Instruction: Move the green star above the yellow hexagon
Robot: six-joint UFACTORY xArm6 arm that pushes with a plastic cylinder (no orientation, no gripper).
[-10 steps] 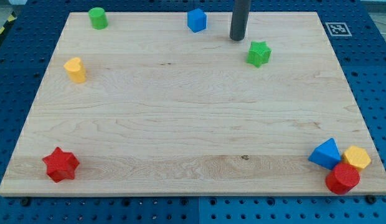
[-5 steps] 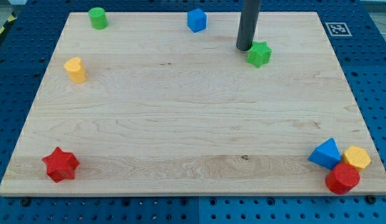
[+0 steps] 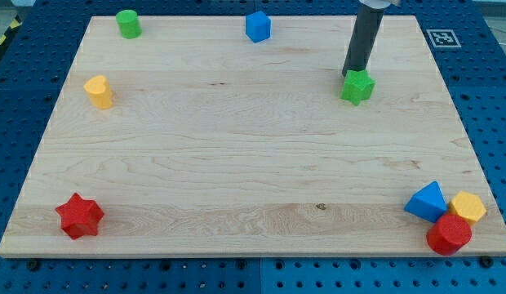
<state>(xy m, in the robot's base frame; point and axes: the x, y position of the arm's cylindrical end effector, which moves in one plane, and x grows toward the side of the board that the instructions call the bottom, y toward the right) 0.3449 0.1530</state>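
Observation:
The green star (image 3: 357, 86) lies on the wooden board (image 3: 237, 147) at the upper right. My tip (image 3: 352, 74) touches the star's upper left edge; the dark rod rises toward the view's top. The yellow hexagon (image 3: 468, 207) sits at the lower right corner, far below and to the right of the star.
A blue pyramid (image 3: 426, 201) and a red cylinder (image 3: 449, 235) crowd the yellow hexagon. A blue cube (image 3: 257, 26) and green cylinder (image 3: 128, 24) stand along the top edge. A yellow block (image 3: 98, 91) is at the left, a red star (image 3: 79, 216) at the lower left.
My tip moved right and down, met the green star and pushed it right and slightly down. The other blocks have not moved.

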